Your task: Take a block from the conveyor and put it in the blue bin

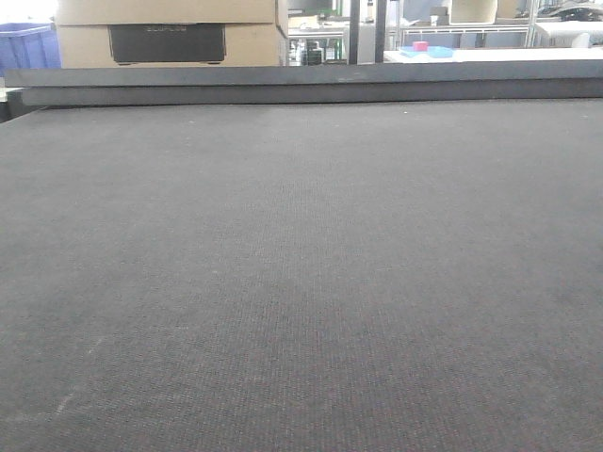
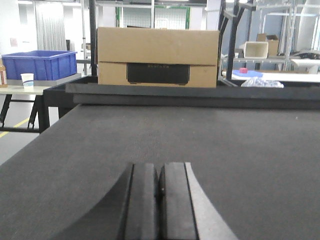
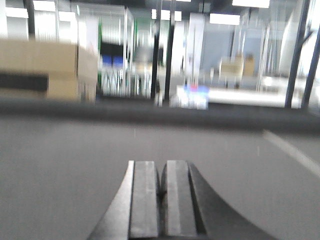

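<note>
Conveyor (image 1: 301, 282) fills the front view: wide flat dark grey woven belt, with a raised dark edge rail (image 1: 311, 87) along its far side. The left pincer (image 2: 160, 172) is low over the belt, its 2 dark fingers (image 2: 144, 200) pressed together with nothing between them. The right pincer (image 3: 161, 175) is the same, pads meeting and gripping nothing, also just over the belt; this view is motion-blurred, so background detail is unreliable. The blue bin (image 2: 40, 64) sits off the belt at far left on a side desk (image 2: 20, 90), beyond the conveyor's left corner, and only its corner shows in the front view. A white paper cup (image 2: 27, 80) stands on that desk in front of the bin. A big cardboard box (image 2: 158, 55) with a dark panel on its face stands behind the rail, centre-left. A small pink-red block-like item (image 1: 420, 45) rests on something flat and blue on a white desk (image 1: 509, 55) far behind the rail at right, well apart from both pincers; it is too small to tell whether it is a block.
</note>
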Tool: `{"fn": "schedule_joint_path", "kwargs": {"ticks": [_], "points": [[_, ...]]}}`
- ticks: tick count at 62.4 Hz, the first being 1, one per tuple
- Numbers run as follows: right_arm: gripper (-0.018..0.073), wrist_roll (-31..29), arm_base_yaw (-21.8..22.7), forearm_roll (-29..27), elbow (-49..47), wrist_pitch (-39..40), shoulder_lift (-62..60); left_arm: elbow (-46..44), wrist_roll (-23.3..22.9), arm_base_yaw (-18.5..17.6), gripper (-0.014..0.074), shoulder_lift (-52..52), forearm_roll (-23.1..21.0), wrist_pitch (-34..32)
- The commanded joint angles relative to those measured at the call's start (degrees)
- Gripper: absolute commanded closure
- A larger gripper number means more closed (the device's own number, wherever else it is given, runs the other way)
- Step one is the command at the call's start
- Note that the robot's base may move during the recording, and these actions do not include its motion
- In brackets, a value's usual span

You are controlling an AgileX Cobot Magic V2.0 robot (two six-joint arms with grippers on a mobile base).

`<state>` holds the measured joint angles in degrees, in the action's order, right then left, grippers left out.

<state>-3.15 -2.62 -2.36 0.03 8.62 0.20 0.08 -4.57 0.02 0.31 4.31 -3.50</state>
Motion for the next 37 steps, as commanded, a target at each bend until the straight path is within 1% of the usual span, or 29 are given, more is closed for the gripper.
{"fn": "schedule_joint_path", "kwargs": {"ticks": [1,5,7,10,18,24,33,37], "points": [[0.0727,-0.03,0.23,0.4,-0.03,11.09,-0.2,-0.08,-0.24,0.24,0.0707,-0.31,-2.91,-6.18],[0.0727,-0.03,0.23,0.06,-0.03,15.92,-0.2,-0.08,-0.24,0.24,0.0707,-0.31,-5.97,-8.47],[0.0727,-0.03,0.23,-0.93,-0.03,16.95,-0.2,-0.08,-0.24,0.24,0.0707,-0.31,-8.06,-9.56],[0.0727,-0.03,0.23,-2.12,-1.1,16.78,-0.2,-0.08,-0.24,0.24,0.0707,-0.31,-9.97,-10.8],[0.0727,-0.03,0.23,-2.52,-7.16,15.22,-0.2,-2.75,-0.24,0.24,0.0707,-0.31,-10.26,-11.63],[0.0727,-0.03,0.23,-2.52,-12.02,13.58,2.81,-6.27,-0.24,0.24,0.0707,-0.31,-10.26,-11.63],[0.0727,-0.03,0.23,-3.24,-21.55,8.01,10.55,-13.46,-0.24,0.24,0.0707,3.99,-13.33,-10.5],[0.0727,-0.03,0.23,-4.11,-25.71,3.92,13.78,-17.59,-0.24,0.24,0.0707,6.59,-13.46,-8.36]]}}
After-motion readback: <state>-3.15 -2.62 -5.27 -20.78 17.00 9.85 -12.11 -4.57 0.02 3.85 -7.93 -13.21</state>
